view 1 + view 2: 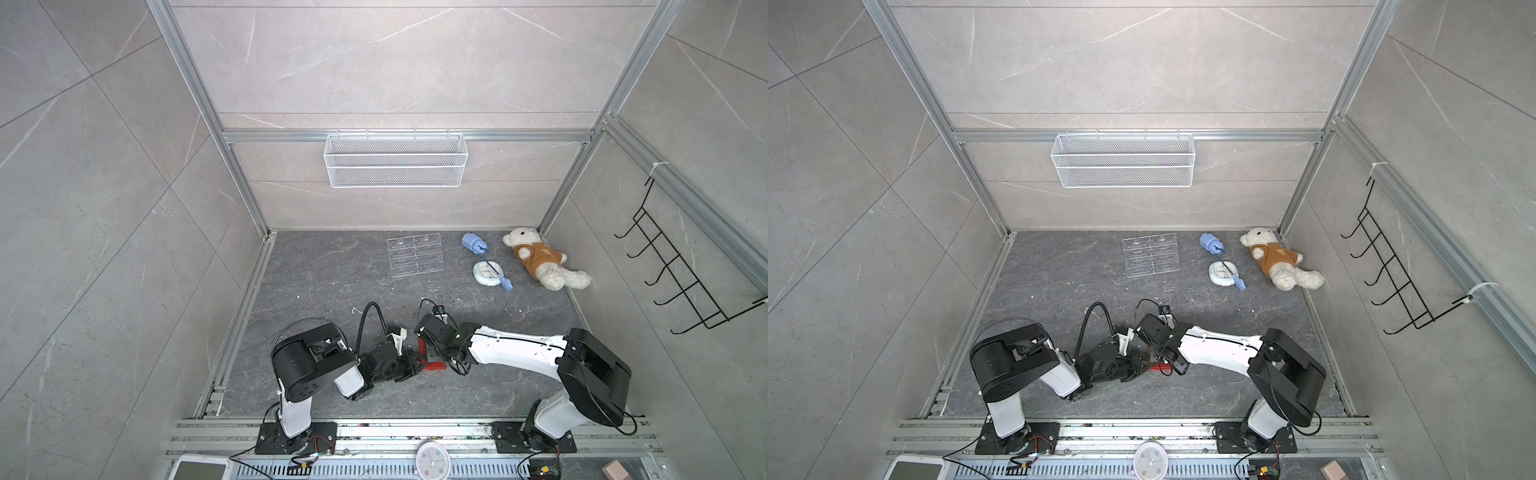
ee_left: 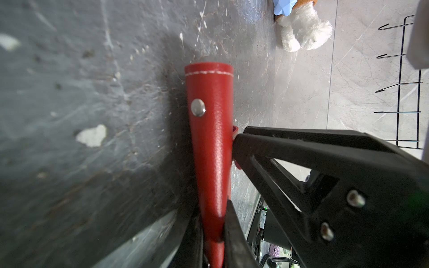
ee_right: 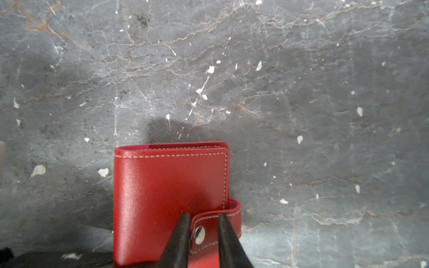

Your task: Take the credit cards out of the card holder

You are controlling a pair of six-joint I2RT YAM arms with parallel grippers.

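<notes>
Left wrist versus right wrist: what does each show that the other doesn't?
Left wrist only: the spine of the card holder clamped in the left gripper, a teddy bear, a hook rack. Right wrist only: its closed front cover, the right gripper straddling the stud of the snap tab. Both: the red holder on the dark table, no cards visible.

Red card holder [image 3: 167, 192], snapped shut

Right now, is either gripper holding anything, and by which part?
The left gripper clamps the red card holder at one end of its spine; the right gripper straddles the snap tab, grip uncertain.
</notes>
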